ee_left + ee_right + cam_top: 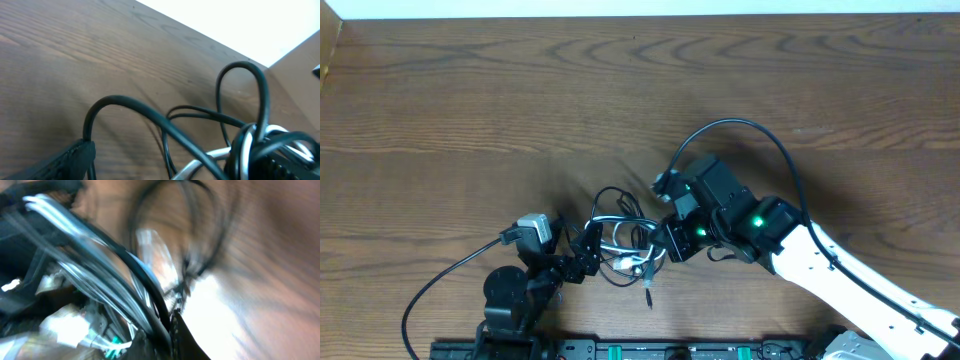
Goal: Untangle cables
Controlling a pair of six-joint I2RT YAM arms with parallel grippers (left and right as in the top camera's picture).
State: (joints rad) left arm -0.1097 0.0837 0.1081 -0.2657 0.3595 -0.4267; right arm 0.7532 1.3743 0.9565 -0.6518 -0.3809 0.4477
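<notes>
The cables (620, 235) hang from my right gripper in a tangled bundle of thin black loops above the wooden table, with a white cord (625, 258) woven through them and a small plug (647, 295) trailing toward the front. My left gripper (588, 248) stands open at the bundle's left side. In its wrist view a black loop (150, 112) and the white cord (210, 159) cross between its spread fingers (65, 162). My right gripper (665, 243) is at the bundle's right side, shut on a black cable (150, 287). That wrist view is blurred, and white strands (75, 225) run beside the cable.
The right arm's own thick black wire (760, 135) arches over the table behind its wrist. The left arm's wire (440, 285) curves off to the front left. A black equipment rail (620, 350) runs along the front edge, and the table's far edge (620, 17) is at the back.
</notes>
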